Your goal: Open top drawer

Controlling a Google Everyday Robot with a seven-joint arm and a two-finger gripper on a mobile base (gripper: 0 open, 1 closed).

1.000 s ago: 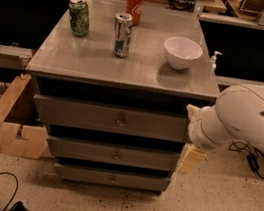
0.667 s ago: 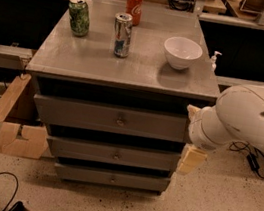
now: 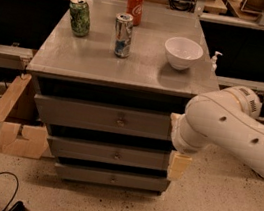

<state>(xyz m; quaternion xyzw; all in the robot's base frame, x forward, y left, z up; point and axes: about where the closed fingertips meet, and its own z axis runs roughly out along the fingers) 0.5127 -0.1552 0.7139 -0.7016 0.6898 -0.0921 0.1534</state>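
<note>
The grey cabinet (image 3: pixel 89 62) stands in the middle of the scene, exactly where it stood 1 second ago. The white arm (image 3: pixel 230 125) reaches in from the right and has shifted left over the cabinet's right edge. The top drawer (image 3: pixel 84 114), the highest and widest of 3, remains closed under the cabinet top, its front no nearer than before. The 2 lower drawers (image 3: pixel 88 149) are also closed.

The gripper (image 3: pixel 178 165) hangs at the near right corner of the cabinet, level with the middle drawer and apart from the top drawer's knob (image 3: pixel 120 121). It is set fully open.

On top, the white bowl (image 3: pixel 183 52) sits to the right, with 3 cans to the left: green (image 3: pixel 79 16), silver (image 3: pixel 123 35), and red (image 3: pixel 135 0) farthest back. None has moved.
</note>
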